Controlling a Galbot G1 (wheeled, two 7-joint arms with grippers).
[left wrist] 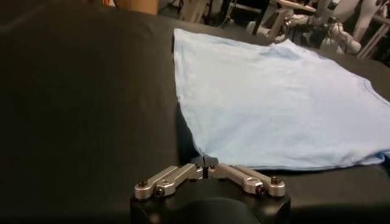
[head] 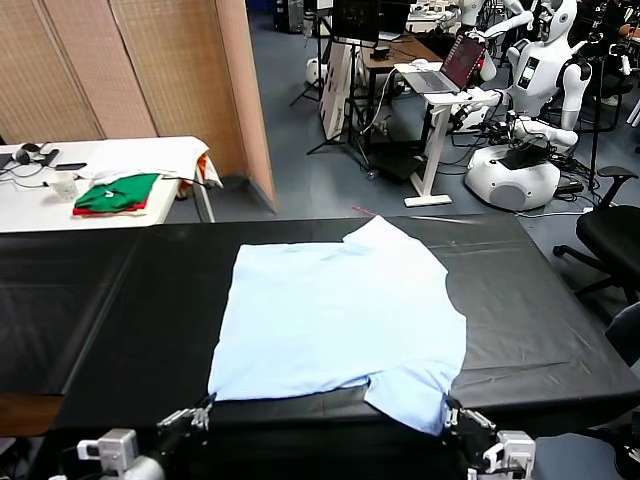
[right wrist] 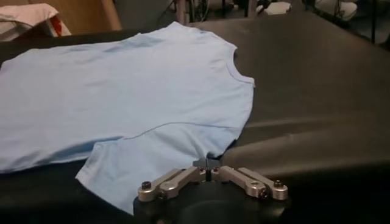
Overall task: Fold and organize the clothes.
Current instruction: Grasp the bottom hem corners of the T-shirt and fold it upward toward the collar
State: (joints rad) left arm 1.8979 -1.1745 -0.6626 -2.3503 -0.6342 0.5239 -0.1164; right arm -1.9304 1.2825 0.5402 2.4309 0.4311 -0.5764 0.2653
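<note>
- At the near edge of the bench (head: 90,330), the left hand (head: 196,413) is being held low with its fingers closed together; in the left wrist view the tips are meeting just at the near left hem corner of the T-shirt (head: 340,320), and whether any fabric is being pinched there cannot be told.
- At the near right, the right hand (head: 455,414) is being held likewise, fingers drawn shut, right at the edge of the near sleeve; a grip on cloth cannot be confirmed there either.
- The step in hand is being judged as the start of the first fold: both near points of the garment are being addressed at once, and nothing is folded yet.
- The next move is being judged to call for both near points being lifted together and carried toward the far edge evenly, so that the thin fabric is not being dragged or bunched.
- The pale blue shirt is being shown flat at the middle of the black bench, plain side up with no lettering visible.
- Its long axis is being run left to right, hem toward the left and collar toward the right, one sleeve pointing near and the other far.
- On a white table (head: 30,205) far to the left, folded green and red garments (head: 117,193) are being left aside.
</note>
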